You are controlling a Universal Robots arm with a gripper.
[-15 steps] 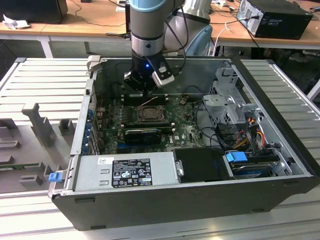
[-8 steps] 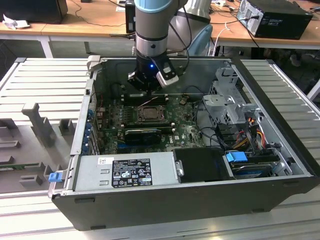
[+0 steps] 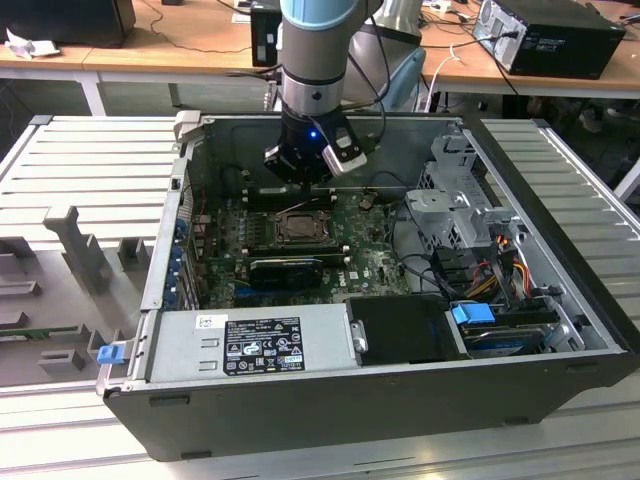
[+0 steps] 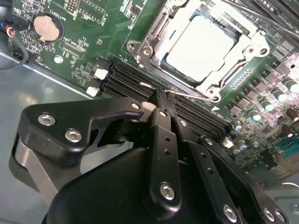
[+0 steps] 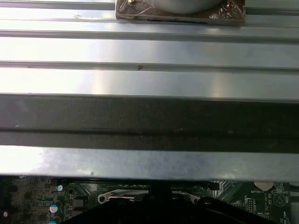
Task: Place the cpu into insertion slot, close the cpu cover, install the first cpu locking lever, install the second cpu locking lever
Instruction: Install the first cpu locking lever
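1. The cpu [image 4: 198, 43] lies flat in the insertion slot [image 4: 164, 21] on the green motherboard [image 4: 88, 28]; its pale metal face shows through the window of the cpu cover [image 4: 232, 59], which lies down over it as a grey frame.
2. In the second wrist view the gripper [image 4: 161, 103] has its black fingers [image 4: 163, 135] drawn together to a narrow tip; a thin silver locking lever [image 4: 189, 94] runs from that tip along the near edge of the socket; whether the fingers pinch the wire or only touch it cannot be told.
3. The chip sits just beyond the fingertips, close to them but apart; a bank of long black memory slots [image 4: 126, 81] lies between the gripper body and the socket.
4. In the exterior view the arm [image 3: 315, 60] stands upright inside the open computer case [image 3: 400, 395]; the gripper [image 3: 300, 180] hangs low just behind the socket [image 3: 300, 228], near the case's rear wall.
5. A round coin battery [image 4: 46, 28] sits on the board well off to one side of the socket.
6. The first wrist view shows ribbed metal table rails [image 5: 149, 51], the dark case edge [image 5: 149, 119], and a strip of the motherboard [image 5: 42, 198].
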